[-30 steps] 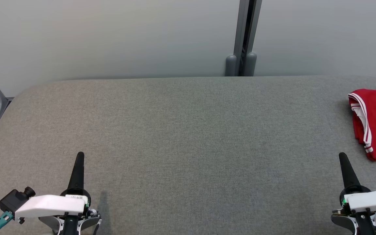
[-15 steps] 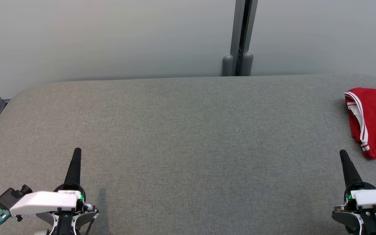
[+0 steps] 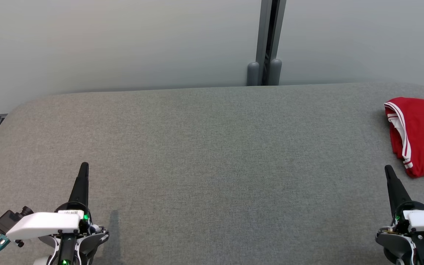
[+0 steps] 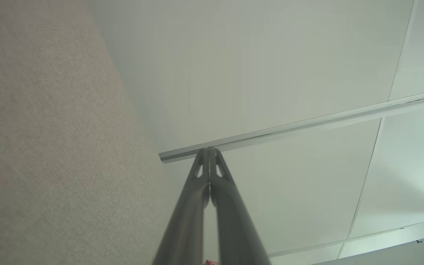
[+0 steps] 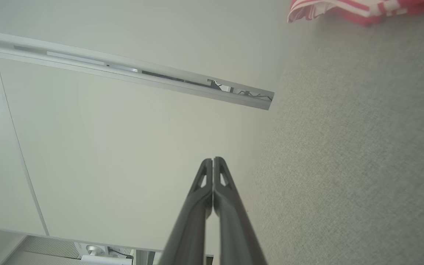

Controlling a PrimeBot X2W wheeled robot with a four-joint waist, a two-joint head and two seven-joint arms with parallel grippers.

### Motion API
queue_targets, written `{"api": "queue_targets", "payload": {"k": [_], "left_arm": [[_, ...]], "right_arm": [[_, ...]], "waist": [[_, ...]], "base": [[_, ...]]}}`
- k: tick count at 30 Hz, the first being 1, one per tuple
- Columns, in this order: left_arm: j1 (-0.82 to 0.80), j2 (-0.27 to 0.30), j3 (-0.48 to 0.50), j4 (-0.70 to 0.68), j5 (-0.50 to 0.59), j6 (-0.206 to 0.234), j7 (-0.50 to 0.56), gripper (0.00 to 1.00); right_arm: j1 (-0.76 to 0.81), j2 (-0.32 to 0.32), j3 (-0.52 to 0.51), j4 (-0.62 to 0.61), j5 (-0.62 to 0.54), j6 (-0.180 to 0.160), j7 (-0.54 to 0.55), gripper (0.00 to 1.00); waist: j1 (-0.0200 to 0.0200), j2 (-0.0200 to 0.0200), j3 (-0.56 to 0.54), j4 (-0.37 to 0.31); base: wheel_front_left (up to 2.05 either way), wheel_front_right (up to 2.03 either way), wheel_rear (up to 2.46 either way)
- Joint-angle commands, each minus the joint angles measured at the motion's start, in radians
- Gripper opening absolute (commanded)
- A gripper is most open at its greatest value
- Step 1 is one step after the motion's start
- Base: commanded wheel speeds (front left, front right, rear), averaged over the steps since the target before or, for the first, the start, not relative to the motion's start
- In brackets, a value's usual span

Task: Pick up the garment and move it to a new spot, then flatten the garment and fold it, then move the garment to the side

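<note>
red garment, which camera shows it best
The head view: the red garment lies at the right of the grey table, its white-striped trim clear, though the picture's right edge cuts it off. The right wrist view catches a blurred strip of it at its top edge. The left wrist view faces table and wall.
</note>
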Motion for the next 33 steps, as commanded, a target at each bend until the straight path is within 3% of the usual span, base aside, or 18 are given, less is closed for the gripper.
{"api": "queue_targets", "payload": {"k": [1,25,33], "left_arm": [[-0.020,0.006,0.007,-0.003,-0.018,-0.002,0.005,0.00],[-0.044,0.005,0.030,0.005,-0.158,-0.002,0.051,0.00],[-0.044,0.003,0.033,0.004,-0.155,-0.002,0.052,0.00]], "right_arm": [[-0.015,-0.009,-0.005,-0.001,0.025,0.000,0.009,0.00],[-0.029,-0.011,-0.020,0.008,0.200,0.000,0.055,0.00],[-0.026,-0.011,-0.020,0.007,0.199,0.000,0.053,0.00]], "waist": [[0.0000,0.0000,0.000,-0.001],[0.0000,0.0000,-0.001,-0.022],[0.0000,0.0000,-0.001,-0.023]], "base": [[0.00,0.00,0.00],[0.00,0.00,0.00],[0.00,0.00,0.00]]}}
